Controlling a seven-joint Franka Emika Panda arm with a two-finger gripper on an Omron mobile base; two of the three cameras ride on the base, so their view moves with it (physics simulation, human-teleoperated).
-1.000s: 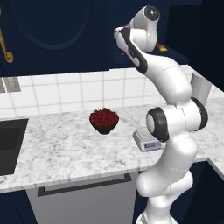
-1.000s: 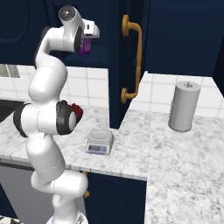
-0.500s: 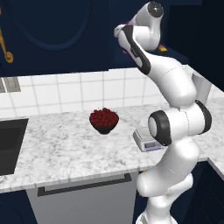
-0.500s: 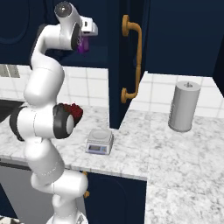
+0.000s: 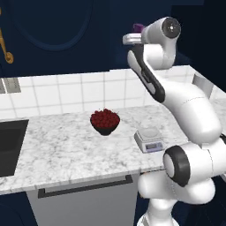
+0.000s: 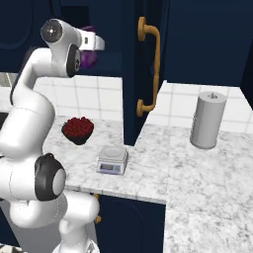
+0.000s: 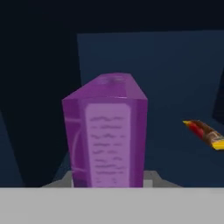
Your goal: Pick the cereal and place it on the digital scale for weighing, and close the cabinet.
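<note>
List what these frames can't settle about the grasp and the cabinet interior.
- Finger contact: hand view, the cereal covers the gripper; only grey stubs show beside it.
- Red-yellow item: hand view, cut by the right edge, blurred.
- Cabinet interior: base views, too dark.
- Digital scale display: too small to read.

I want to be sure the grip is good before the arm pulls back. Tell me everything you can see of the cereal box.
The cereal is a small purple rectangular box, glossy, with a paler panel of printed lines on its narrow face. It stands upright inside the dark navy cabinet. The gripper is shut around its middle, a light finger tip showing on either side. From the right base view purple shows above and below the hand, from the left one only above it.
</note>
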